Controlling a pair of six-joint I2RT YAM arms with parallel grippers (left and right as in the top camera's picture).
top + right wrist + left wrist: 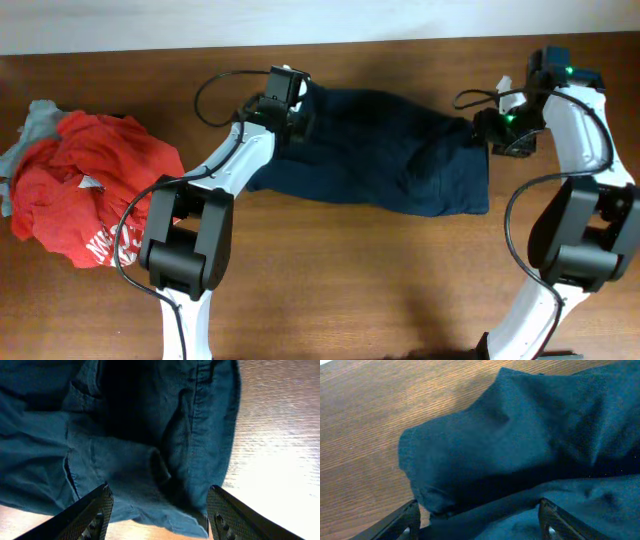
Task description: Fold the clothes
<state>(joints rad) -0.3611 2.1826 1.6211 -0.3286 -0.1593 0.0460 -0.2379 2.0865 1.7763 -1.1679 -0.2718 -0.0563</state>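
The clothes, a pair of dark navy shorts point(380, 150), lie spread and rumpled across the middle of the wooden table. My left gripper point(298, 112) sits at the shorts' far-left edge. In the left wrist view its jaws point(480, 515) stand wide apart, with a raised fold of navy cloth point(485, 450) between and ahead of them. My right gripper point(487, 130) is at the shorts' right edge. Seen from the right wrist, it point(160, 505) is open over the hemmed edge point(170, 490), the fingers point(97, 510) straddling the fabric without pinching it.
A crumpled red T-shirt point(85, 190) with white lettering lies at the table's left side, and a small grey garment point(35, 120) peeks out behind it. Bare wood point(380, 280) runs along the front of the table. The table's far edge point(400, 40) is close behind the shorts.
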